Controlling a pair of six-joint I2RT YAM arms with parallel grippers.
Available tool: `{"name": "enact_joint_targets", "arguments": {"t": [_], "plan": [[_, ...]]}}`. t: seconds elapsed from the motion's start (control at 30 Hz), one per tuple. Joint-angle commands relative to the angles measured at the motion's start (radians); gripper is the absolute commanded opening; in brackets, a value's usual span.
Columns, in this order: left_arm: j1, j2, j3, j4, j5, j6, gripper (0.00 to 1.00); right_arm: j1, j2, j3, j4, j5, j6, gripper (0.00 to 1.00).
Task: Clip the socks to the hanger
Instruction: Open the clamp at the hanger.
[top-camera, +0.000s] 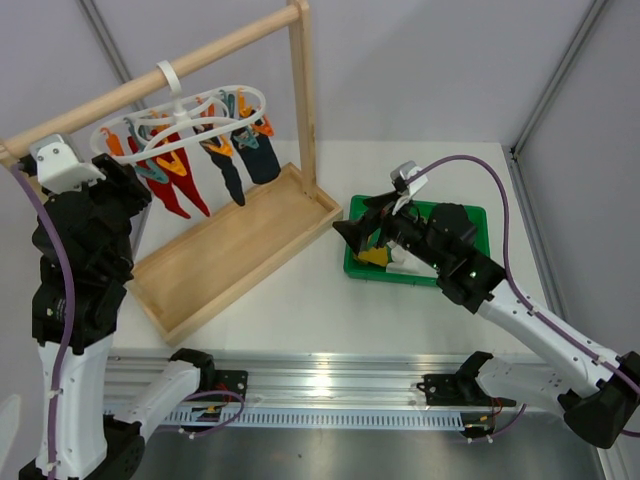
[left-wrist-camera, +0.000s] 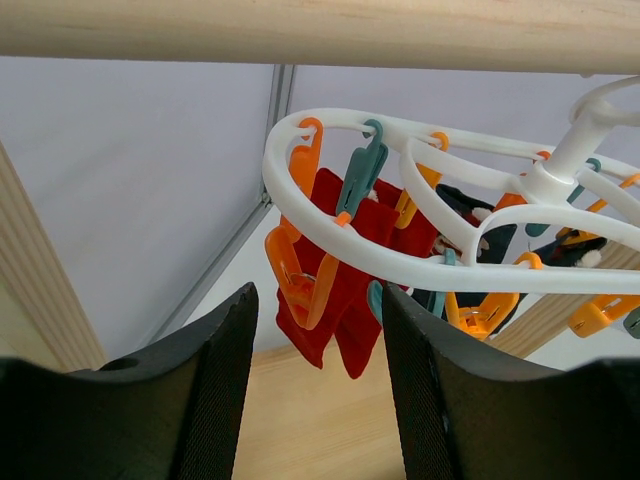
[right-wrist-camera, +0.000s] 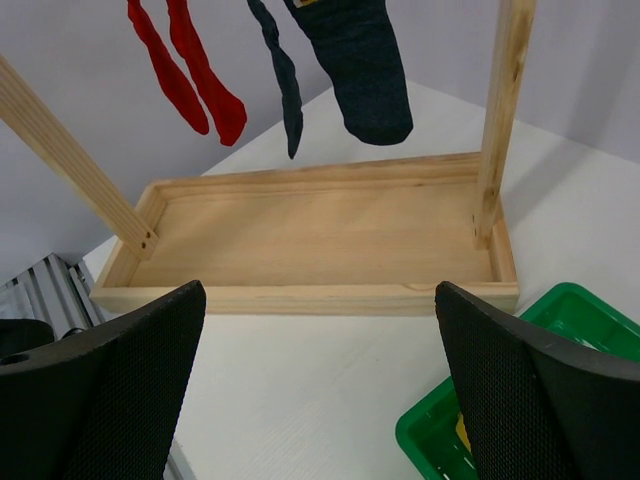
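The white looped hanger (top-camera: 190, 120) hangs by its hook from the wooden rack's bar, with orange and teal pegs. In the left wrist view its rim (left-wrist-camera: 400, 255) is just beyond my open, empty left gripper (left-wrist-camera: 318, 300), with an orange peg (left-wrist-camera: 300, 275) between the fingertips' line. A mustard-yellow sock (top-camera: 375, 257) and a white sock (top-camera: 405, 265) lie in the green bin (top-camera: 470, 215). My right gripper (top-camera: 352, 235) is open and empty above the bin's left edge. In the right wrist view (right-wrist-camera: 320, 300) it faces the rack's tray.
Red socks (top-camera: 170, 185) and dark navy socks (top-camera: 250, 160) hang clipped on the hanger. The wooden rack's tray base (top-camera: 230, 250) lies at centre left, with its upright post (top-camera: 305, 100) at the back. The bin's corner (right-wrist-camera: 520, 340) shows by the right finger.
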Motion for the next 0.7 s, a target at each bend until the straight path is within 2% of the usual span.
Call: {"name": "enact_joint_targets", "arguments": {"t": [0.0, 0.27, 0.47, 0.57, 0.67], "plan": [[0.021, -0.01, -0.003, 0.05, 0.034, 0.045, 0.56, 0.0, -0.024, -0.004, 0.052, -0.023, -0.012, 1.0], [0.07, -0.019, -0.034, 0.053, 0.077, 0.042, 0.56, 0.0, -0.03, -0.013, 0.068, -0.044, -0.021, 0.99], [0.074, -0.004, -0.008, 0.01, 0.152, 0.0, 0.55, 0.012, 0.002, 0.005, 0.138, -0.141, -0.018, 0.99], [0.074, -0.002, 0.006, -0.004, 0.174, -0.017, 0.56, 0.057, 0.06, 0.055, 0.178, -0.16, -0.021, 0.99], [0.074, -0.001, 0.014, -0.019, 0.195, -0.036, 0.56, 0.135, 0.12, 0.118, 0.239, -0.112, -0.068, 0.99]]}}
